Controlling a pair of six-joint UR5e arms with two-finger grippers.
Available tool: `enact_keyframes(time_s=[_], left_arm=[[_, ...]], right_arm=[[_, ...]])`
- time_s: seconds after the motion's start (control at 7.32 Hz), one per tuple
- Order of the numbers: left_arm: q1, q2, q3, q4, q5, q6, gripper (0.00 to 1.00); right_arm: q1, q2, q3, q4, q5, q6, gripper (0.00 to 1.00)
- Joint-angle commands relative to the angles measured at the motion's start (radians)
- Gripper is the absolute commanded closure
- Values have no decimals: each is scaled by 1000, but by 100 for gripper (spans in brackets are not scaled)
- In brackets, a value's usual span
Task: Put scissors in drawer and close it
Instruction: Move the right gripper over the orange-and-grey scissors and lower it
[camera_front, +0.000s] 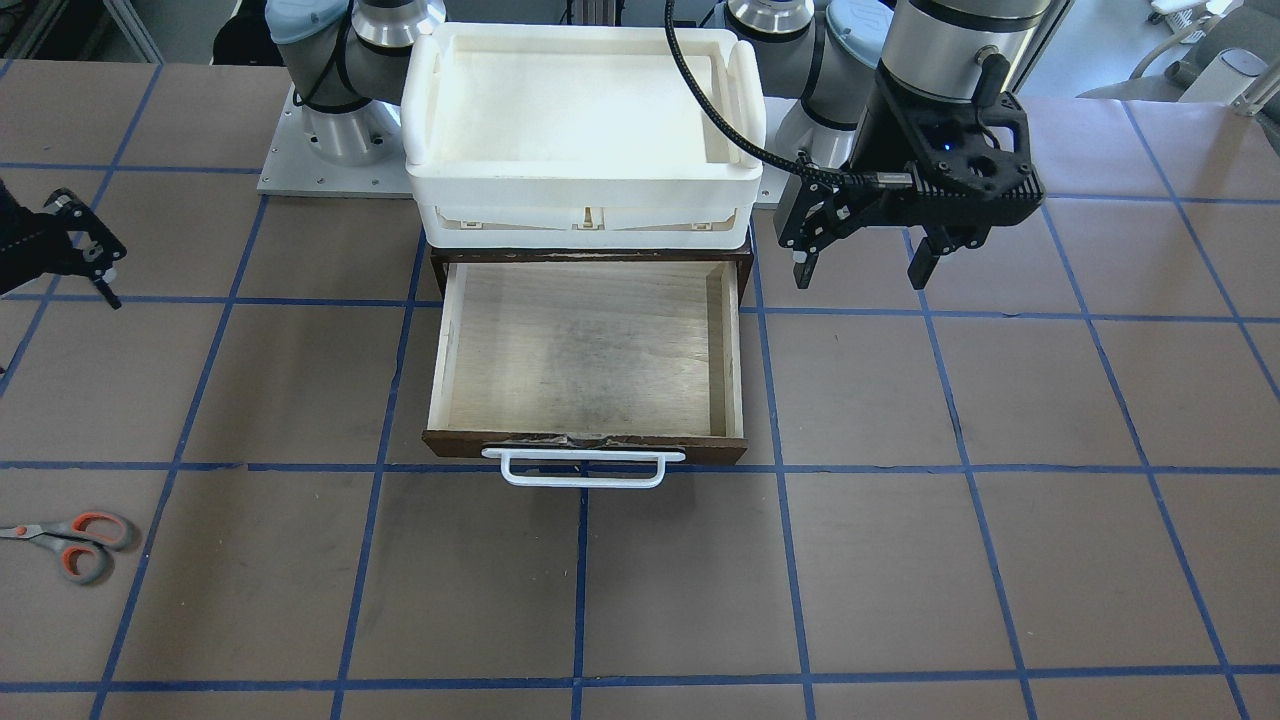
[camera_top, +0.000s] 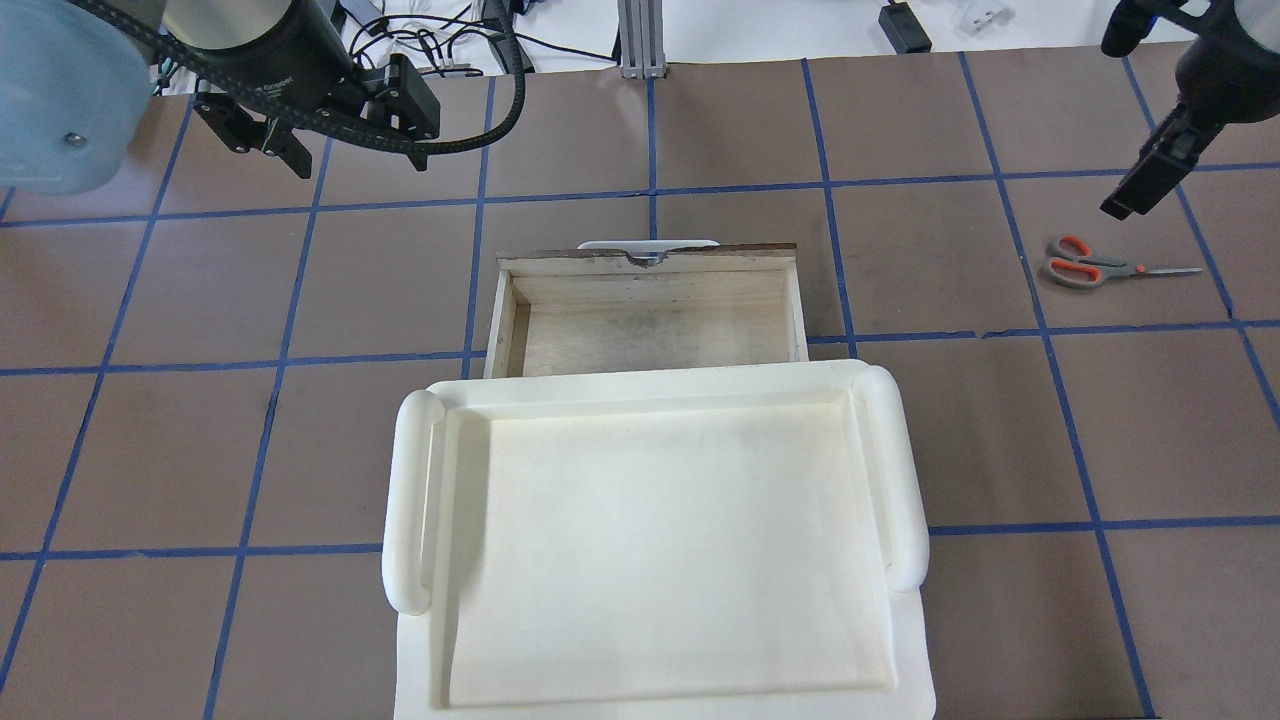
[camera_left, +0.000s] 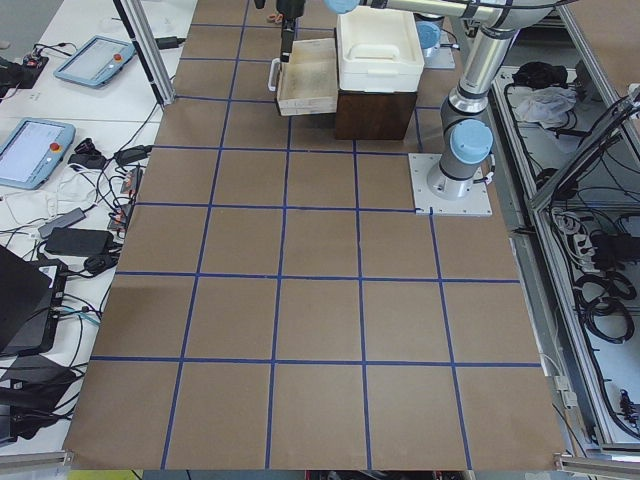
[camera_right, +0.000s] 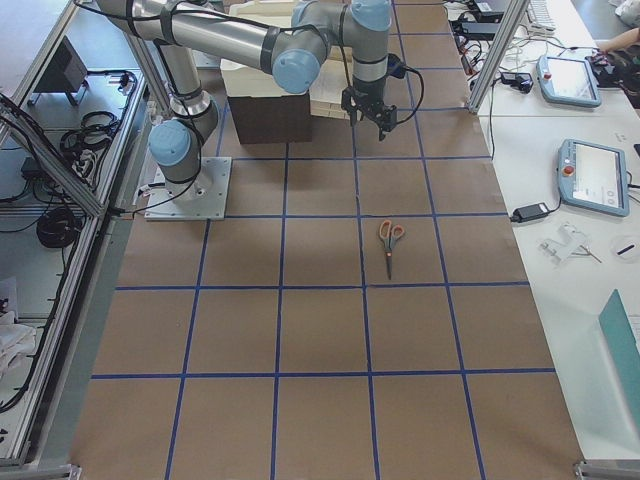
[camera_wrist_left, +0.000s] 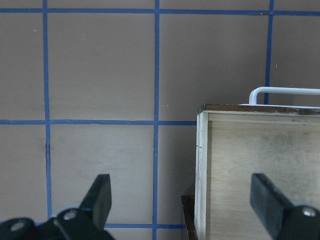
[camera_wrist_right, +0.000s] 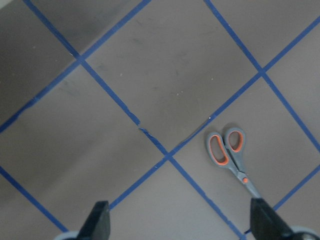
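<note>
The scissors (camera_top: 1100, 268) lay flat on the bare counter (camera_top: 700, 140) out to the robot's right, well apart from the drawer (camera_front: 590, 360), which stood pulled out with nothing in it. Their long axis ran along the length of the counter, with the grey handles toward the drawer and the blades pointing away from it. The right arm's fingers (camera_front: 100, 270) hung near them, spread wide and holding nothing. The left arm's fingers (camera_front: 925, 262), also spread and empty, hovered by the drawer's other side, much farther from the scissors. So the pickup looked like the right arm's job. The right wrist camera showed what the overhead camera could not: the scissors were not centred between the fingers but sat ahead and off toward one of them, lying at a slant. I judged that the wrist would have to shift and turn so the fingers closed across the scissors rather than along them. The front camera showed the drawer's whole pale floor and its white handle (camera_front: 583, 468). From overhead, the white tray (camera_top: 405, 520) on top hid the back of the drawer. The camera at the robot's left end showed the scissors only small and faint.
</note>
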Motion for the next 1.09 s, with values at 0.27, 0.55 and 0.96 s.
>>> enact_keyframes(time_s=[0.27,0.55,0.96], left_arm=[[1,0,0,0,2,0,0],[1,0,0,0,3,0,0],[1,0,0,0,3,0,0]], right_arm=[[-110,185,-2,-179,12,-424,0],[-152,247,-2,-208,37,-597,0],[-157,342,0,-261,20,-772,0]])
